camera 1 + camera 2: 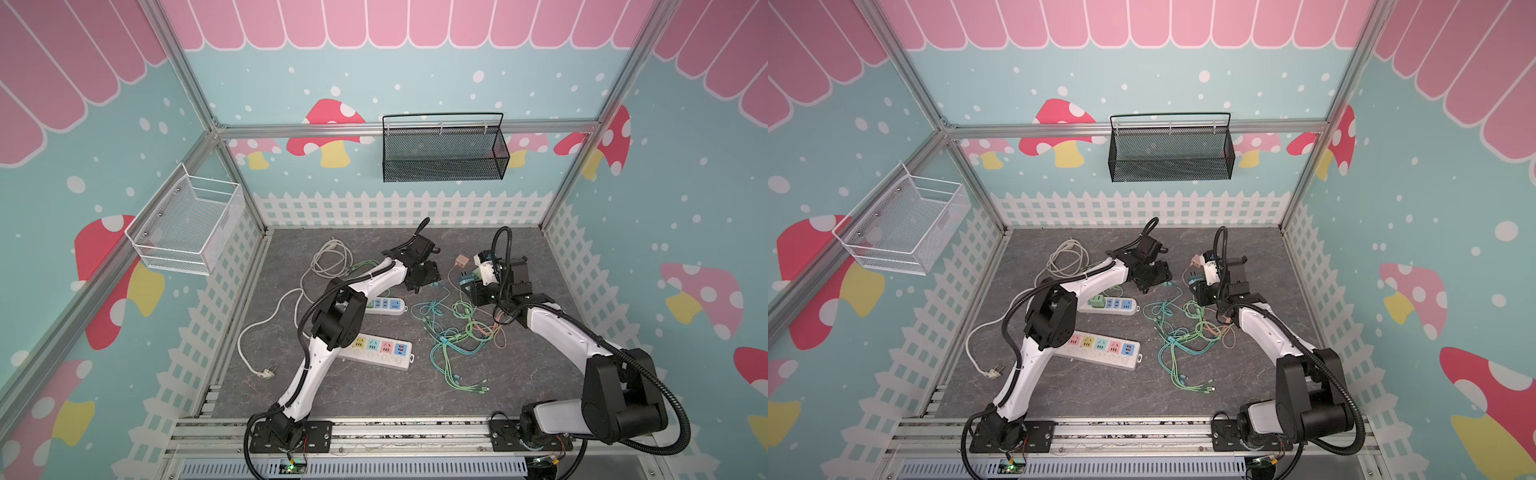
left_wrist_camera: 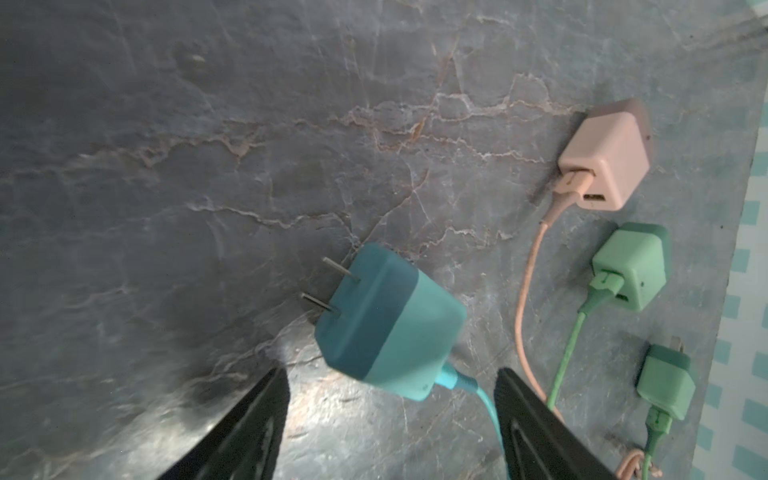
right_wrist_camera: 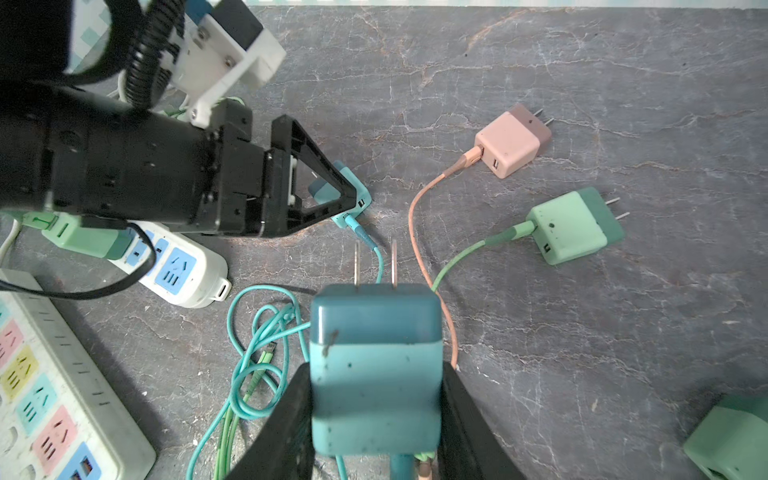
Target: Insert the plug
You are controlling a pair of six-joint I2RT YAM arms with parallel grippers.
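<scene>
Left claw (image 2: 391, 370): jaws apart, nothing held. It hangs low over the loose teal plug (image 2: 386, 324), which lies on its side on the table (image 2: 166, 166). The two flat prongs point away from the claw and its teal cord runs back between the fingers. Neither finger appears to touch it.

Right claw (image 3: 376, 368): clamped on the gripped teal plug (image 3: 374, 320), one finger on each side face, prongs out front, held clear of the table.

Pink charger (image 3: 513, 141) and green charger (image 3: 573, 226) lie flat, well apart from both claws, each with a cord plugged in.

Small strip (image 3: 178, 266): white, blue sockets, a green plug (image 3: 83, 239) seated in it.

Large strip (image 1: 380, 351): pink, yellow, teal and blue sockets, nearer the arm bases. A cord tangle (image 1: 457, 332) lies between the strips and the right arm.

Writing: no brand readable on either plug, and the marks on the large strip are too small to read.
</scene>
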